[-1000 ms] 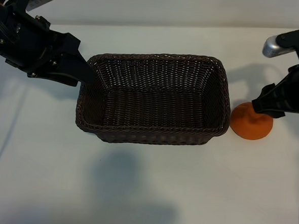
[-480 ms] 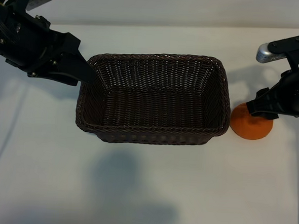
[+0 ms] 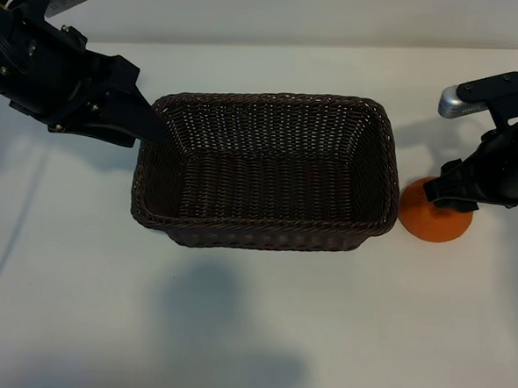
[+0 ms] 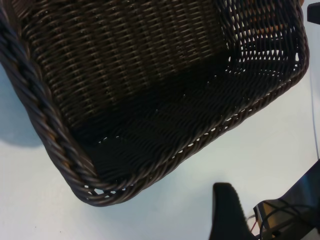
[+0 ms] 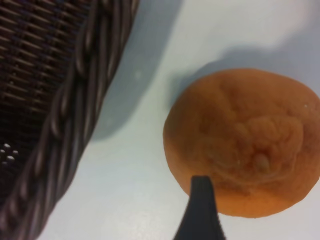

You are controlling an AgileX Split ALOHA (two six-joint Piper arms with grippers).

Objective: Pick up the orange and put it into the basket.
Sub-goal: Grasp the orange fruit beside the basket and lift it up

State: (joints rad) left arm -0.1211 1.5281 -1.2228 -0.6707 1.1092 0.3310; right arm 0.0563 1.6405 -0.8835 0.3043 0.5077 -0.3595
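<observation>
Basket interior unobstructed from above

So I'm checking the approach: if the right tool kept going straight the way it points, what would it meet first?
Most likely the orange: the right tool is open and points down at it, one fingertip over its near edge. Whether it already touches is unclear.

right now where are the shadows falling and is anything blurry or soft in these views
Exterior view: soft grey shadows lie on the table in front of the basket and behind the right gripper. Left wrist view: the basket's inside is deep in shade. Right wrist view: the orange casts a shadow toward the basket rim, and the near fingertip looks soft.
</observation>
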